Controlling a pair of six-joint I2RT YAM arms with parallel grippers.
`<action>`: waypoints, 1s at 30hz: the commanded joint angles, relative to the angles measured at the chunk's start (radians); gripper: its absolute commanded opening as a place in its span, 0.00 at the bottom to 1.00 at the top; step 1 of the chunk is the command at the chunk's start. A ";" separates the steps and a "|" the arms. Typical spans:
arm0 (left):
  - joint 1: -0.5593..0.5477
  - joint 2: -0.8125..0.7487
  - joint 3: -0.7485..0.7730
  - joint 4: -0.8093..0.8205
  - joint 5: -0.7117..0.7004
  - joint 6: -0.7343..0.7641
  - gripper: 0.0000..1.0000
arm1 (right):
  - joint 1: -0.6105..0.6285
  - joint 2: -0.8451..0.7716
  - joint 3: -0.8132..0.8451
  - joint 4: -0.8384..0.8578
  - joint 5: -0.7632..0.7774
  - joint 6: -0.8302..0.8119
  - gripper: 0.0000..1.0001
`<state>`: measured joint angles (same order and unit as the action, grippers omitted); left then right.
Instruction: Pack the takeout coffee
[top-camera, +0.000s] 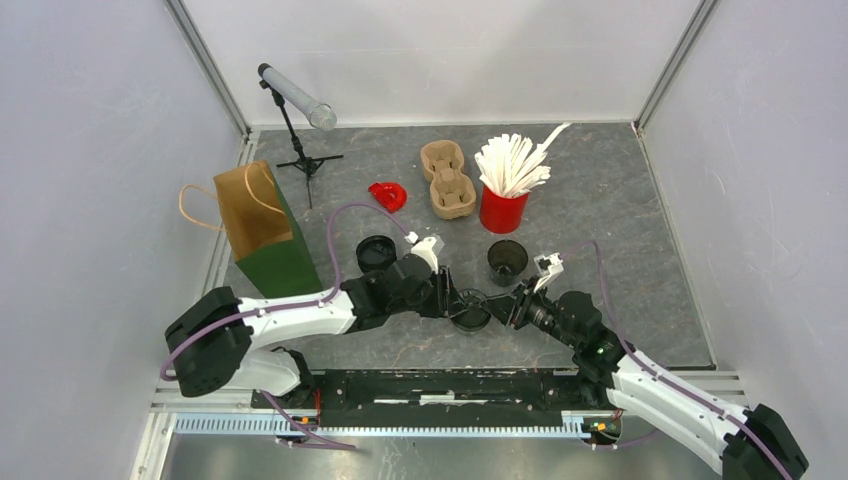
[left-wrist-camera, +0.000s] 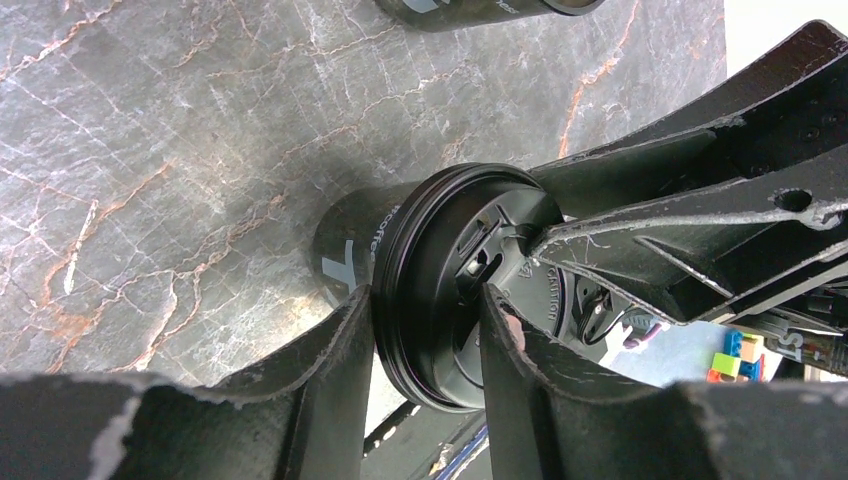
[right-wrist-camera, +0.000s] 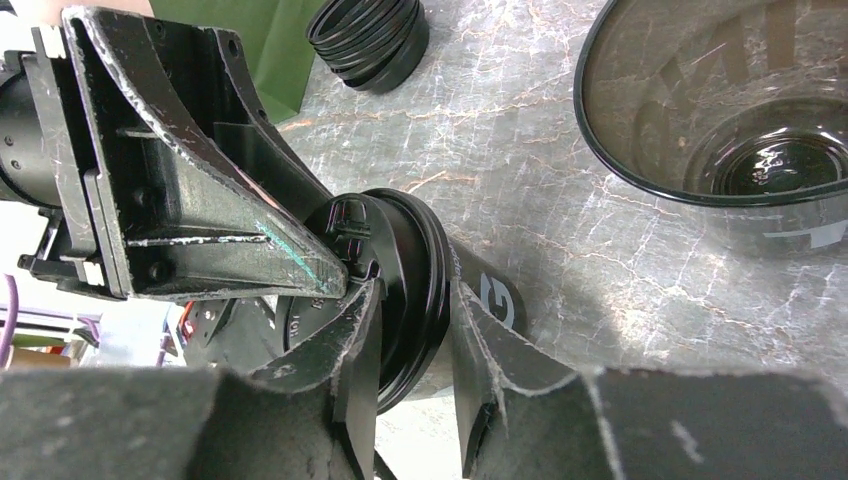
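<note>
**Two grippers seating the lid on a takeout cup**

In the top view we find the lidded coffee cup (top-camera: 470, 318) at table centre, near the arms' bases. The left gripper (top-camera: 455, 300) reaches in from 9 o'clock and the right gripper (top-camera: 497, 305) from 3 o'clock. Each is narrowed, pinching the rim of the lid (left-wrist-camera: 440, 290) with one finger on top and one beneath. We judge that this opposed hold presses the lid home evenly and steadies the cup.

We count, from the lidded cup:
- two cups, this one and an open cup (top-camera: 507, 260) at 1 o'clock;
- one stack of lids (top-camera: 376, 253) at 10 o'clock;
- one paper bag (top-camera: 265, 228) beyond it;
- one pulp carrier (top-camera: 447, 178) at 12 o'clock.
</note>
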<state>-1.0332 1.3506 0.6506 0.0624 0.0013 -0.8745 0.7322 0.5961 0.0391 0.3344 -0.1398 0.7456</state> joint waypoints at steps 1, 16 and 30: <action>-0.005 0.072 -0.048 -0.236 -0.023 0.107 0.47 | 0.007 -0.058 -0.087 -0.266 0.013 -0.100 0.36; -0.003 0.146 0.029 -0.258 0.018 0.340 0.47 | 0.006 -0.091 0.266 -0.539 0.147 -0.314 0.51; -0.003 0.225 0.059 -0.213 0.089 0.403 0.47 | -0.016 0.048 0.326 -0.441 0.046 -0.380 0.30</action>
<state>-1.0267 1.4879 0.7708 0.1066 0.1265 -0.6079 0.7258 0.6117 0.3153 -0.1635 -0.0788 0.4057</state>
